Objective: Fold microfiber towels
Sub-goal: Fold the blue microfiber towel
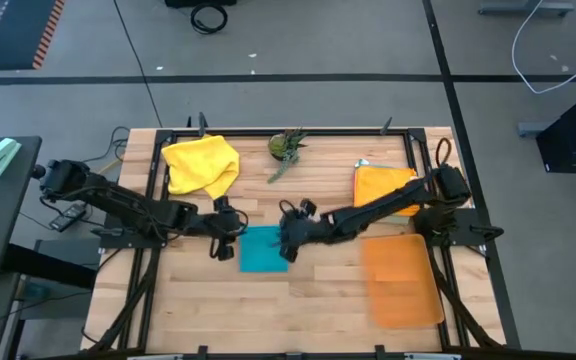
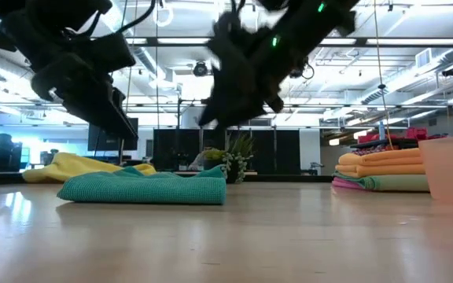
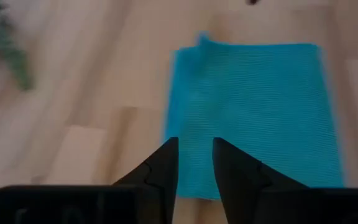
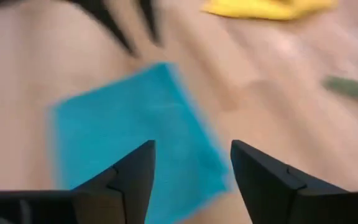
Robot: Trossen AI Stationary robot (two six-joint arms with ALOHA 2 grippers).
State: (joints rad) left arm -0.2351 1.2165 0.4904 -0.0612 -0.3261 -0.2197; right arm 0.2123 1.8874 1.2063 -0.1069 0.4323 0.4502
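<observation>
A teal microfiber towel lies folded into a flat rectangle on the wooden table, near its middle; it also shows in the low view. My left gripper hovers at the towel's left edge, its fingers a little apart with nothing between them. My right gripper hovers at the towel's right edge, open wide and empty. In the low view both grippers hang clear above the towel. A crumpled yellow towel lies at the far left.
A stack of folded towels, orange on top, sits at the far right, under my right arm. A translucent orange bin lies at the near right. A small green plant stands at the far middle. Bare wood lies near the front edge.
</observation>
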